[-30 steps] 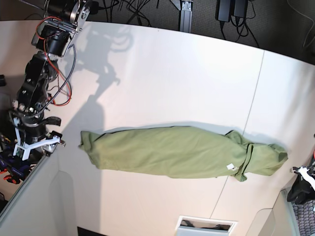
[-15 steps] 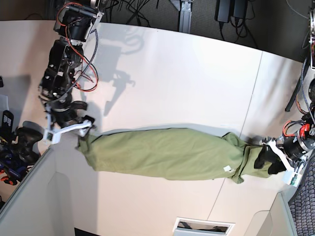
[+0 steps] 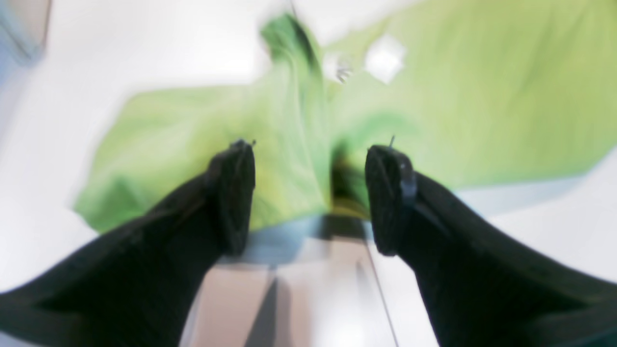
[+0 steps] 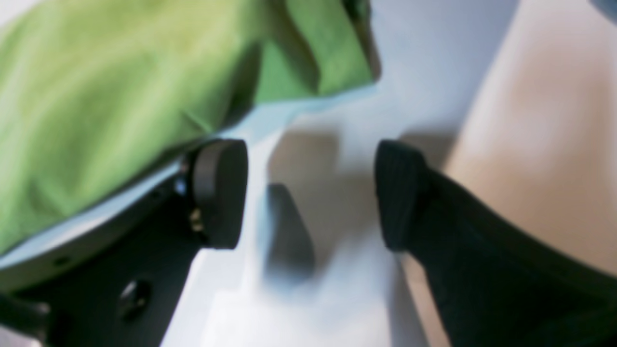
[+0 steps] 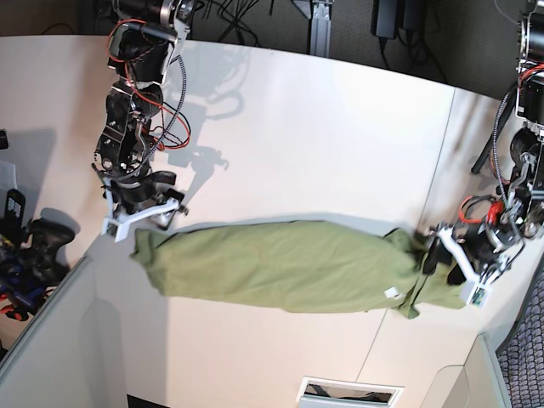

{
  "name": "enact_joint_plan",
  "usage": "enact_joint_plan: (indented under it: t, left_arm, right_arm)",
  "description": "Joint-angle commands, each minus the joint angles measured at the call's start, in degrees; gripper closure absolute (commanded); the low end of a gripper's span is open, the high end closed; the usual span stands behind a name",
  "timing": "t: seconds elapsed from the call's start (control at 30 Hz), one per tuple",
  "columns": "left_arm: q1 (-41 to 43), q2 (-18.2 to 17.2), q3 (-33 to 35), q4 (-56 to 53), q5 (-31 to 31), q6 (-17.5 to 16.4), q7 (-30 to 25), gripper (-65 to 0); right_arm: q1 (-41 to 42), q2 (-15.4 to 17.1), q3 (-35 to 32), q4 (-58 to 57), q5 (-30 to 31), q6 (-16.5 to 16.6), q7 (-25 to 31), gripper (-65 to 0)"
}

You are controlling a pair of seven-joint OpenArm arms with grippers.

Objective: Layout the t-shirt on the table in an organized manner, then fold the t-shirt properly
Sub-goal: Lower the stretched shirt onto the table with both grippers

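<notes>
You had the t-shirt (image 5: 289, 265) stretched lengthwise across the worktop (image 5: 323, 136); left gripper (image 3: 308, 193) and right gripper (image 4: 308, 193) both gaped wide, holding nothing.

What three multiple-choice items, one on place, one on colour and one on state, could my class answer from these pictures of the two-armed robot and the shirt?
1. Where does the t-shirt lie?
A. stretched long across the table
B. hanging off the table's far edge
C. on the floor

2. What colour is the shirt?
A. red
B. olive green
C. white

3. How do the left tool and the right tool stand?
A. both clamped on cloth
B. one shut, one open
C. both open

Answers: 1 A, the base view shows it as a long bundle on the white top, between the two arms. 2 B, every view shows green cloth. 3 C, each wrist view shows a clear gap between the fingers, with no cloth pinched.
</notes>
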Motion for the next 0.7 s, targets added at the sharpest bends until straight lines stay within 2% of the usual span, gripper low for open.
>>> enact_joint_plan:
  t: [0.0, 0.23, 0.3, 0.37, 0.53, 0.67]
  left_arm:
    - [-2.80, -0.98, -0.35, 1.18, -0.57, 0.42, -0.70, -39.6]
    - [-6.05, -2.29, -0.37, 1.36, -0.57, 0.57, -1.42, -39.6]
    - [-6.12, -1.60, -0.35, -0.72, -0.31, 2.73, -2.91, -39.6]
    - [-6.78, -0.17, -0.33, -5.29, 0.55, 4.13, -4.83, -39.6]
    - [-8.57, 4.59, -0.31, -18.97, 3.30, 4.11, -7.21, -39.5]
    - [-8.59, 7.28, 0.57, -24.85, 5.86, 4.11, -10.14, -39.5]
  right_arm:
    - [2.47, 0.79, 0.00, 1.68, 0.31, 0.20, 1.18, -41.1]
    - [5.77, 0.55, 0.00, 3.06, 0.50, 0.22, 0.50, -41.2]
    - [7.34, 0.11, 0.00, 1.88, 0.50, 0.20, 0.59, -41.2]
    - [9.49, -0.20, -0.11, -1.03, 0.24, 0.22, 0.83, -41.2]
    - [13.49, -0.20, -1.66, -12.72, -3.21, 0.24, 2.89, -41.1]
    - [14.03, -0.57, -5.51, -20.13, -7.15, 0.15, 6.38, -39.8]
